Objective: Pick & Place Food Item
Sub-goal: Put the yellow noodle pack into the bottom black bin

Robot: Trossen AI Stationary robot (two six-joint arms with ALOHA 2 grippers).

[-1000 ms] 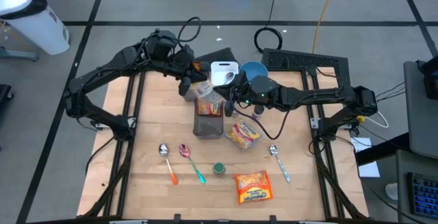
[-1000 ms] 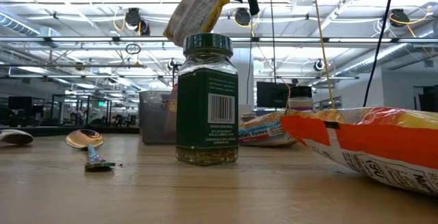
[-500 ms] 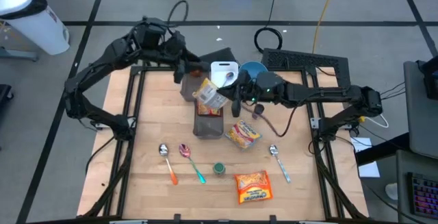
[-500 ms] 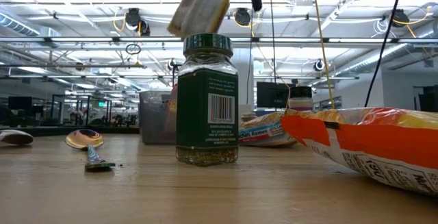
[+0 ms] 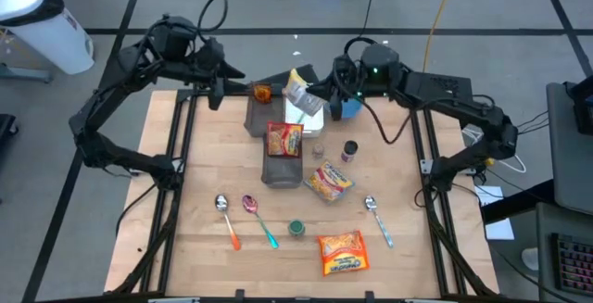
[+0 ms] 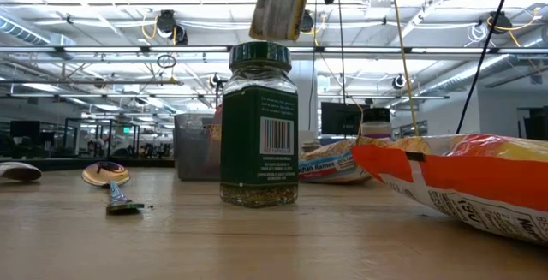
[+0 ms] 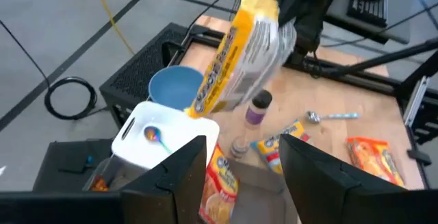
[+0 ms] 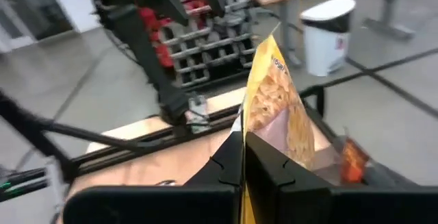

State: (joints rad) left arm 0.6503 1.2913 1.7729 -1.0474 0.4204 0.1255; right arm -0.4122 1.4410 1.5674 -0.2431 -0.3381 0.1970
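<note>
R gripper [image 5: 321,91] is clamped on the edge of a yellow snack bag [image 5: 298,96], holding it in the air over the far-centre of the table [image 5: 199,201], above the white container [image 5: 304,110] and just beside the blue bowl [image 5: 348,104]; in the low view the bag [image 6: 276,6] hangs tilted, well above the spice jar [image 6: 259,126]; L gripper [image 5: 215,79] sits off at the far-left corner w/ fingers apart, nothing between them, well clear of the bag; L wrist view shows the bag [image 7: 243,53] dangling by one end, body swinging free below the R arm's grip. Judgement: step in hand is the carry, bag in transit to wherever it gets placed; the dark bin [image 5: 283,159], which already has a red-orange packet [image 5: 284,140] in it, looks the likely target, but can't tell for sure. To do it well: move slow, since a bag held by one edge will swing & twist; keep height over the small bottle [image 5: 349,150] and containers; bring the bag's low end over the drop spot first, lower till the bag rests, then part the fingers; don't drop from height, it's light and may land askew or slide off a rim; keep the L arm parked out of the path.
</note>
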